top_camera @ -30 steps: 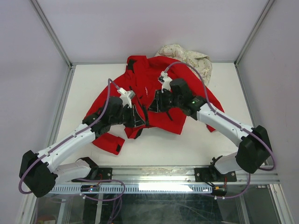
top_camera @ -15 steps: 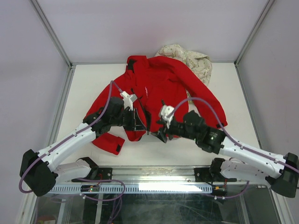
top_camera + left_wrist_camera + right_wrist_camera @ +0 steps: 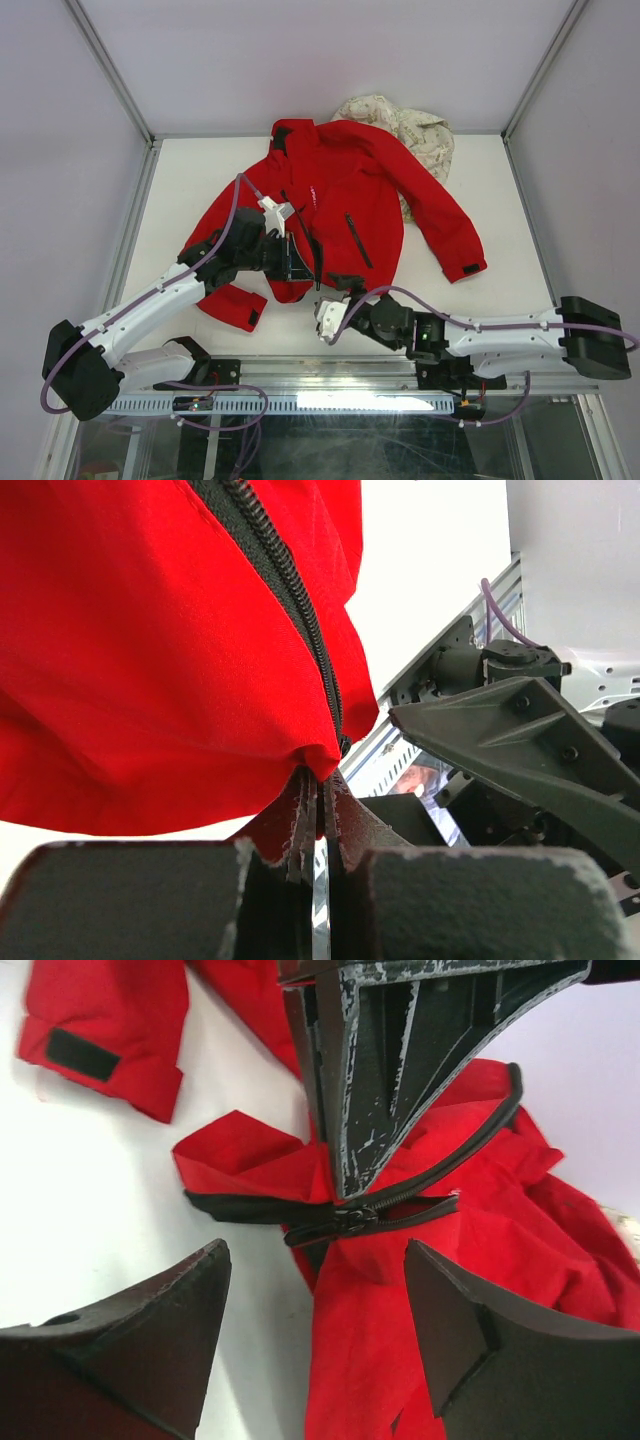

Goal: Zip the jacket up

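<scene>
The red jacket [image 3: 345, 195] lies spread on the table, front up, with its dark zipper [image 3: 305, 235] running down the middle. My left gripper [image 3: 298, 270] is shut on the jacket's bottom hem [image 3: 318, 770] at the foot of the zipper [image 3: 285, 580] and holds it lifted. My right gripper [image 3: 342, 288] is open and empty, low near the front edge, just in front of the hem. In the right wrist view its fingers [image 3: 130, 1340] flank the zipper slider [image 3: 355, 1218], which sits below the left gripper's fingers [image 3: 400, 1060]. The slider is apart from my right gripper [image 3: 315, 1305].
A cream floral garment [image 3: 412, 125] lies at the back right, partly under the jacket's shoulder. The left sleeve's cuff with a black tab [image 3: 85, 1052] lies near the hem. The metal front rail [image 3: 330, 372] runs close in front of the right gripper. Walls enclose the table.
My right arm has pulled back from the jacket's chest to the front edge and swung low, now facing the hem. The left gripper has kept its hold and place.
</scene>
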### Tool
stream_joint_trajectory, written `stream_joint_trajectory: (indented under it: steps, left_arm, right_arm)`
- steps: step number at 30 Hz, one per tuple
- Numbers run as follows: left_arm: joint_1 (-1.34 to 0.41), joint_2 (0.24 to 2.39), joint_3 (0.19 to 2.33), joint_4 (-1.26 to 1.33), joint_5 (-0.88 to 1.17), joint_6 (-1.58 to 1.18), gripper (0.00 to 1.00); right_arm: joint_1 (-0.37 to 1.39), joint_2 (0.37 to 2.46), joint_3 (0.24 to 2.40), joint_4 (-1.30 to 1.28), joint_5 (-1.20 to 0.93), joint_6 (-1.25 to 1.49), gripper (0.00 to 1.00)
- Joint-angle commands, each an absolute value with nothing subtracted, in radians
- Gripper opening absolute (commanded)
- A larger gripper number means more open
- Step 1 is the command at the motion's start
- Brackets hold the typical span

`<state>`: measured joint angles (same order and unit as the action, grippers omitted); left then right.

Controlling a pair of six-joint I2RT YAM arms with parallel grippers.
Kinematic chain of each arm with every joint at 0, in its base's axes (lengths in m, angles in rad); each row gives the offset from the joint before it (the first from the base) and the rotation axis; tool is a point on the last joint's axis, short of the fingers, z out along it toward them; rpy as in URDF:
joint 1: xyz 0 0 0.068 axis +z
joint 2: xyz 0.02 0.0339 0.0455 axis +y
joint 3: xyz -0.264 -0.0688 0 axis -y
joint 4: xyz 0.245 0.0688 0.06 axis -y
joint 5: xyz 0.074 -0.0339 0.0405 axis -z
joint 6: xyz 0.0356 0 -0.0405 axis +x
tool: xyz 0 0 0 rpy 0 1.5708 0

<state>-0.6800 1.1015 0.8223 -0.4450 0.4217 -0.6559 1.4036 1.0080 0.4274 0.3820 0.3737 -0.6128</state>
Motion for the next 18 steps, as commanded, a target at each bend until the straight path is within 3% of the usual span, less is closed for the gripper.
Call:
stream_joint_trajectory:
  steps: [1,13,18]
  left_arm:
    - [-0.682,1.075,0.837,-0.422,0.452,-0.68,0.0]
    - [-0.682,1.068,0.826,-0.42,0.451,-0.684,0.0]
    - [-0.681,1.063,0.815,-0.42,0.444,-0.683,0.0]
  right_arm:
    - [1.431,1.089,0.415,0.69,0.538,-0.743,0.73]
    - [1.44,1.171,0.412,0.801,0.571,-0.804,0.68]
    - [1.44,1.103,0.422,0.694,0.54,-0.748,0.56]
